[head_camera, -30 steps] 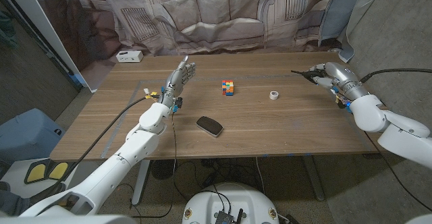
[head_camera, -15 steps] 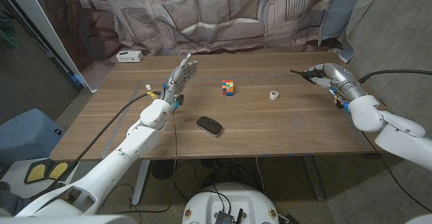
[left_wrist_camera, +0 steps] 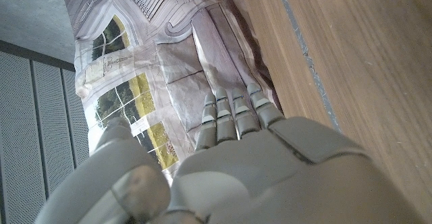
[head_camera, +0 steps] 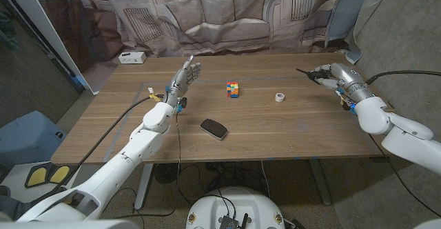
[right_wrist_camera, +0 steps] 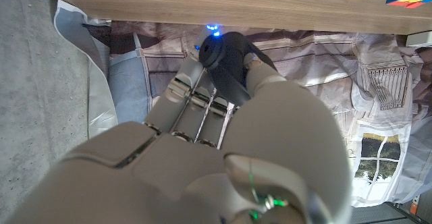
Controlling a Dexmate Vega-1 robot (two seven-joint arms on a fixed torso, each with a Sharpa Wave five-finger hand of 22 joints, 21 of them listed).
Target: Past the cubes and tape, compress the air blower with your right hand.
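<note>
Your right hand (head_camera: 335, 75) already grips the black rubber air blower (right_wrist_camera: 226, 57), nozzle pointing left past the tape, so squeeze in place.

Table (head_camera: 275, 125): wood-grain top, matt, smooth, warm brown.
Right hand (head_camera: 329, 74), at table's far right edge: pale grey plastic shell, smooth, soft sheen; grips air blower (right_wrist_camera: 226, 57), black, rubbery-looking, matt.
Left hand (head_camera: 185, 76), over table's left part: same grey plastic, satin.
Cube stack (head_camera: 233, 89), mid-table: bright coloured glossy plastic.
Tape roll (head_camera: 280, 97), right of cubes: white, matt.
Black mouse-like object (head_camera: 214, 128), near table's front edge: smooth, slight gloss.
Backdrop (head_camera: 227, 15) behind table: printed cloth, creased, matt.
</note>
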